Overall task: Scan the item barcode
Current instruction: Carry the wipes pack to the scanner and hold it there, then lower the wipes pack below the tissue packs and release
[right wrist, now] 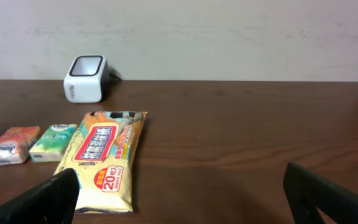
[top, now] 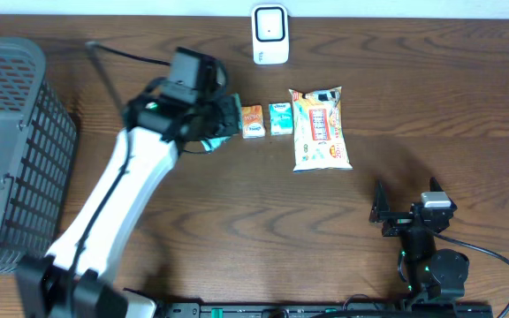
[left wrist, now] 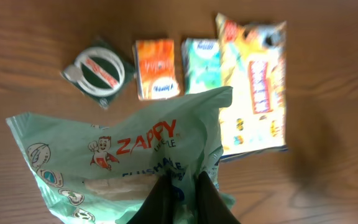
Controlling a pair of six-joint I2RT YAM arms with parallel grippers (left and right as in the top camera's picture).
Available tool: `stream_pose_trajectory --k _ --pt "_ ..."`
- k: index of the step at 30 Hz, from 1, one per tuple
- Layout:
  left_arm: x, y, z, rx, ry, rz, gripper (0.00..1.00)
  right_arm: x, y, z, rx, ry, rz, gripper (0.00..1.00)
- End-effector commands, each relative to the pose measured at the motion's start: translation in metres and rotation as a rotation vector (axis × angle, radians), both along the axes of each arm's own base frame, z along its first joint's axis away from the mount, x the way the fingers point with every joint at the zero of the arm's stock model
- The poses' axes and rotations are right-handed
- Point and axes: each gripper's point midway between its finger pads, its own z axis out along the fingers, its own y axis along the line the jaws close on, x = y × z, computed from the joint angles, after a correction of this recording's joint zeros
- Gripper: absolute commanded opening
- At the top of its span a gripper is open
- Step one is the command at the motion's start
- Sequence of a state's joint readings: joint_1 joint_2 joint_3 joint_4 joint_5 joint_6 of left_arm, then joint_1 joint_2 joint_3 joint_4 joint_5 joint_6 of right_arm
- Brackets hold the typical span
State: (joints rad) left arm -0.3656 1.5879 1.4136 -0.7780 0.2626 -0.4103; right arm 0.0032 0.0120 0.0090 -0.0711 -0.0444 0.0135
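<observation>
Sitting far to the left of the white scanner is a grey basket, at the edge of the brown counter. Closer to the scanner, but left of it and nearer the robot, the left claw pinches the edge of a green wipes pack with "ZAPPY" on it. A round dark green packet lies just past that pack, toward the scanner. In front of the scanner lie a small orange pack and a small teal pack, side by side. A big yellow pack lies just beside the teal one, a bit right of the scanner. Far to the right of the scanner and close to the robot, the right claw is spread wide and holds nothing.
</observation>
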Motion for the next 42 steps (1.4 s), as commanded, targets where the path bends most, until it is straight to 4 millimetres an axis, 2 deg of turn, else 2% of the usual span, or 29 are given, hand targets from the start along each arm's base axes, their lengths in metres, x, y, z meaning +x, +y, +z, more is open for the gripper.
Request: stream_pose_trajectory --k 1,5,9,14,20,24,26,27,33,38,42 --pt "0.0 -0.012 -0.027 0.052 0.047 -0.05 0.08 0.0 0.0 -0.001 -0.011 0.001 -0.003 0.99" --pt "-0.005 -0.032 -0.063 0.086 0.121 -0.102 0.07 0.0 0.0 -0.001 -0.011 0.001 -0.003 0.99" --pt "-0.004 -0.054 -0.088 0.102 0.132 -0.16 0.07 0.0 0.0 -0.001 -0.011 0.001 -0.003 0.99" --pt "-0.001 -0.072 -0.102 0.107 0.115 -0.194 0.08 0.0 0.0 -0.001 -0.011 0.001 -0.003 0.99" --pt "0.0 -0.075 -0.11 0.129 0.114 -0.184 0.07 0.0 0.0 -0.001 -0.011 0.001 -0.003 0.99" --pt "-0.001 -0.075 -0.11 0.129 0.117 -0.185 0.09 0.0 0.0 -0.001 -0.011 0.001 -0.003 0.99" --pt "-0.001 -0.075 -0.11 0.129 0.117 -0.185 0.21 0.0 0.0 -0.001 -0.011 0.001 -0.003 0.99" --pt "-0.002 -0.076 -0.11 0.126 0.119 -0.187 0.33 0.0 0.0 -0.001 -0.011 0.001 -0.003 0.99" --pt "-0.005 -0.08 -0.105 0.097 0.128 -0.201 0.36 0.0 0.0 -0.001 -0.011 0.001 -0.003 0.99" --pt "0.0 -0.069 -0.078 0.087 0.105 -0.178 0.36 0.0 0.0 -0.001 -0.011 0.001 -0.003 0.99" --pt "0.004 -0.042 -0.041 0.065 0.059 -0.121 0.36 0.0 0.0 -0.001 -0.011 0.001 -0.003 0.99"
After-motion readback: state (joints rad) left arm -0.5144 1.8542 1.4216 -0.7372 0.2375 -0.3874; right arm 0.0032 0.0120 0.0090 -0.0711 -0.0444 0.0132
